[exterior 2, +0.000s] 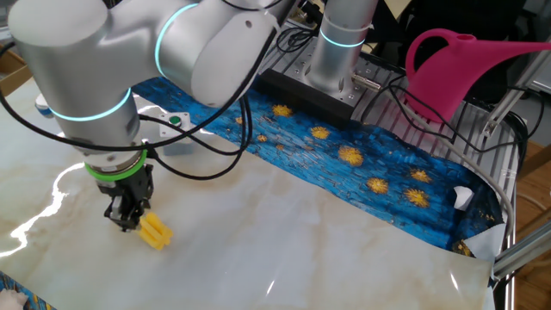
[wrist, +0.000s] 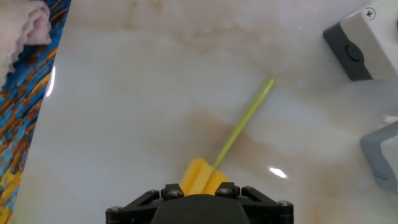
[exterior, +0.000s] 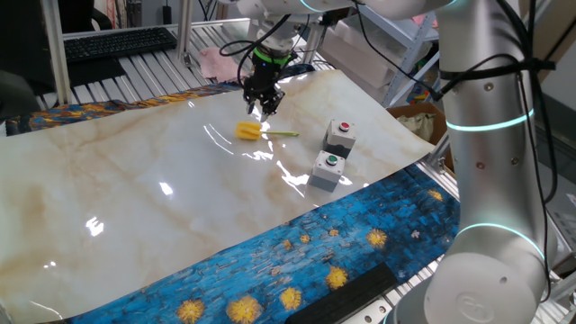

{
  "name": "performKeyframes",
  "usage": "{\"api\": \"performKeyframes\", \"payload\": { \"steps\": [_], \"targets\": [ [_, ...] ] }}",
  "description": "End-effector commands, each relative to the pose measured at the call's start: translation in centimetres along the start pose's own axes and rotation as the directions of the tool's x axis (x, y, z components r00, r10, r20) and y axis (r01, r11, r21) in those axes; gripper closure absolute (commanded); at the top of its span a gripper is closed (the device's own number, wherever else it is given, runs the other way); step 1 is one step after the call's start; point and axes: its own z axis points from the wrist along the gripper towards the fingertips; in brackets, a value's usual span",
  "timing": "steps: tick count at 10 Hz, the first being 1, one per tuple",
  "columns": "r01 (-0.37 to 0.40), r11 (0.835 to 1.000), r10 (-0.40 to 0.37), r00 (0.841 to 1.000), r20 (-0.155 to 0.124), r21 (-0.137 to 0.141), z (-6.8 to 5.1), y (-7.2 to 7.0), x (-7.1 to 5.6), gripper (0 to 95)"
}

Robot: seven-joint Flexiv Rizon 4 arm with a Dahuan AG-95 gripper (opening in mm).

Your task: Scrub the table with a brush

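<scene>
Brush lying flat on the marble table, gripper just above its head.

The brush (exterior: 255, 131) rests on the table (exterior: 144, 189), its thin handle running from the yellow head toward the two grey button boxes (exterior: 333, 156). The gripper (exterior: 262, 102) hangs just beside the head; its fingers are partly spread. In the hand view the gripper body hides the fingertips and part of the head, and the boxes are cut off at the right edge.

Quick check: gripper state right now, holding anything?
Gripper: above the brush lying on the table, not holding it; the jaws are partly open.
</scene>
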Motion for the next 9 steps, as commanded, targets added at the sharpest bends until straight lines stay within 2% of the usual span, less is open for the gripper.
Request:
{"api": "performKeyframes", "payload": {
  "steps": [1, 6, 9],
  "targets": [
    [-0.033, 0.999, 0.033, 0.999, 0.004, -0.015, 0.4, 0.6, -0.7, 57.0],
    [-0.043, 0.999, 0.043, 0.999, 0.002, -0.013, 0.9, 1.3, -2.1, 57.0],
    [-0.048, 0.998, 0.048, 0.999, -0.003, -0.026, 1.8, 1.3, -3.1, 57.0]
  ]
}}
